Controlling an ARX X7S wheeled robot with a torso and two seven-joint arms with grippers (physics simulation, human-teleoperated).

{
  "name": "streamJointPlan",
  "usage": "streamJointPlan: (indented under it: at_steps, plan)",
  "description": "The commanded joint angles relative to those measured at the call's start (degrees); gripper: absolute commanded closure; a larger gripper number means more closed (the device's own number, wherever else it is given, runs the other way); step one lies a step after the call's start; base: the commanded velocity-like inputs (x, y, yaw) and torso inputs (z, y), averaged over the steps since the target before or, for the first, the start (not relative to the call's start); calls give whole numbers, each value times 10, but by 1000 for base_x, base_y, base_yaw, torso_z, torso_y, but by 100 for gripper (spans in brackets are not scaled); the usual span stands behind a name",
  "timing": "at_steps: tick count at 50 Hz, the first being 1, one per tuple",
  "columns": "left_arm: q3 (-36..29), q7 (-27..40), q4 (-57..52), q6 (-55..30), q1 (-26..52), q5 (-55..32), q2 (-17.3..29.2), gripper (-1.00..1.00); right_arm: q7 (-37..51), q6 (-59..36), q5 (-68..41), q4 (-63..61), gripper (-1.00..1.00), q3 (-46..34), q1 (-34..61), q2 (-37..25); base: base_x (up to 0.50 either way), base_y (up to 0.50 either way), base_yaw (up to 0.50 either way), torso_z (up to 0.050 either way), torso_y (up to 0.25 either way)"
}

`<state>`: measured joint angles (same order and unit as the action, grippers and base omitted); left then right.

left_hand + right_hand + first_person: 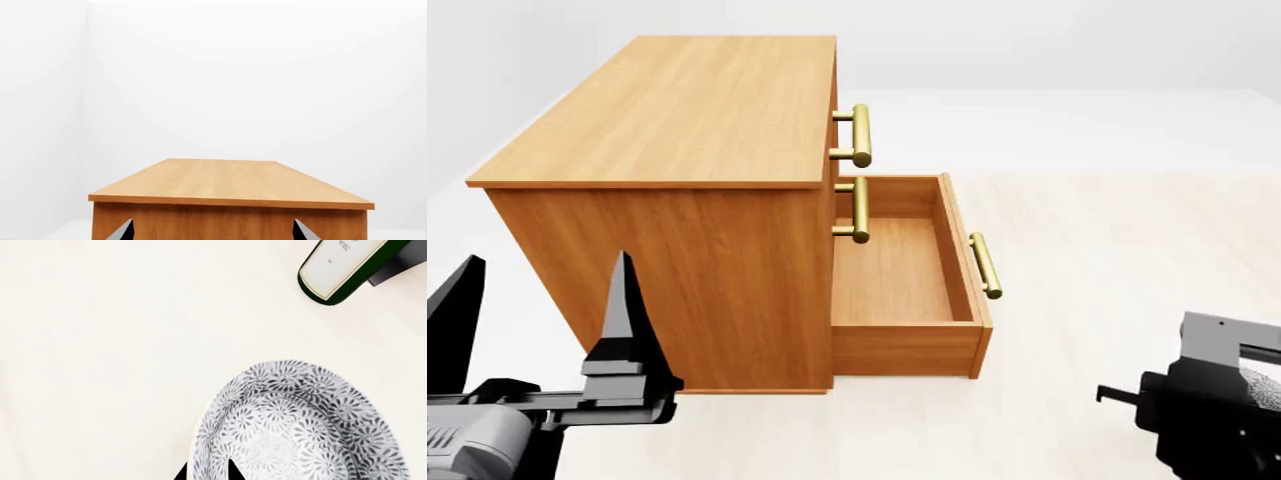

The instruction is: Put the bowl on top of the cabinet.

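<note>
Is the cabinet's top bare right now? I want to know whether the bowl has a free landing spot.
Yes: in the head view the cabinet shows a flat wooden top with nothing standing on it.

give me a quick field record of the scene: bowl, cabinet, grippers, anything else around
bowl: patterned, rim between right gripper fingertips, seen in right wrist view and partly in head view
cabinet: flat top bare, one drawer pulled out
left gripper: open, holding nothing, facing the cabinet
right gripper: closed on bowl rim
other: dark green bottle with pale label, beyond the bowl

Plain white walls (253,75), pale cream floor (1094,240), soft even light, faint shadows
</note>
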<state>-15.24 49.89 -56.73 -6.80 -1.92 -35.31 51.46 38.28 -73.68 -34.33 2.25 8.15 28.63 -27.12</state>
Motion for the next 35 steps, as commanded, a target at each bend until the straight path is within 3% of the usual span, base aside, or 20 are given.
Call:
streamJointPlan:
  at_steps: [1, 13, 35]
  plan:
    - [-2, 2, 1, 2, 1, 0, 2, -100, 4, -5, -7, -15, 100, -2, 4, -1, 0, 0, 0, 0, 0]
    - [-2, 4, 4, 6, 1, -1, 4, -100, 27, -49, -21, -73, 100, -2, 36, -7, 0, 0, 0, 0, 0]
    - [-11, 6, 5, 6, 5, 1, 4, -100, 61, -151, -62, -120, 100, -42, 191, 1, 0, 0, 0, 0, 0]
